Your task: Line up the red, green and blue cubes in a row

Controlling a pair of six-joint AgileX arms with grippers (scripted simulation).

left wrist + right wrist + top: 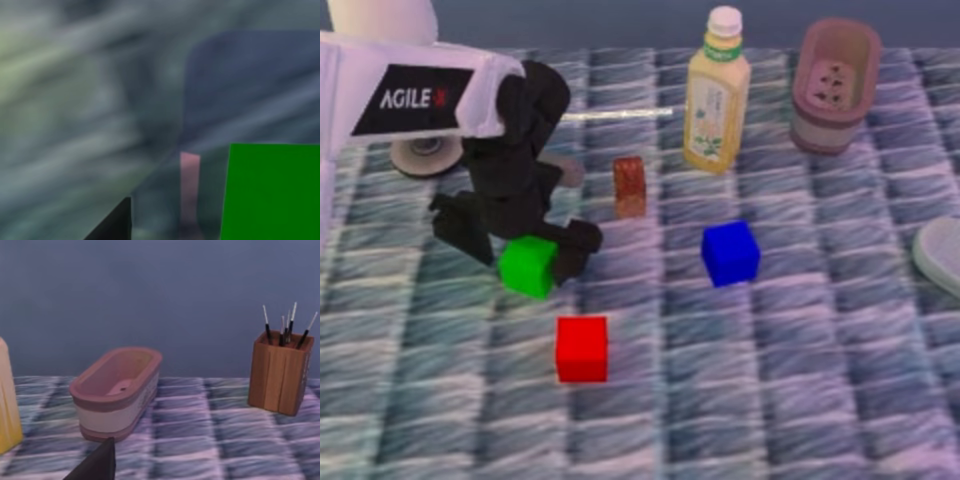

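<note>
Blue-grey woven cloth [800, 400] covers the whole table, and I'll take the red cube [582, 348] as my landmark. From the top view, the green cube [529, 266] sits just up and to the left of it, near but apart, and the blue cube [730, 253] lies well off to the upper right. No row exists yet; I judge the task barely begun, with all three cubes still to be aligned.

My left gripper [535, 262] is down at the green cube, fingers spread to either side of it, though I cannot tell whether they touch. My right arm is out of the top view.

Its wrist camera shows what the overhead misses: a wooden holder [280, 372] with brushes, standing apart from the pink tub [117, 390]; I cannot tell its fingers' state. The left wrist view adds only a close green face [272, 192]. Overhead alone shows the whole bottle [716, 95] and the patterned brown block [630, 186] beyond the red cube.
</note>
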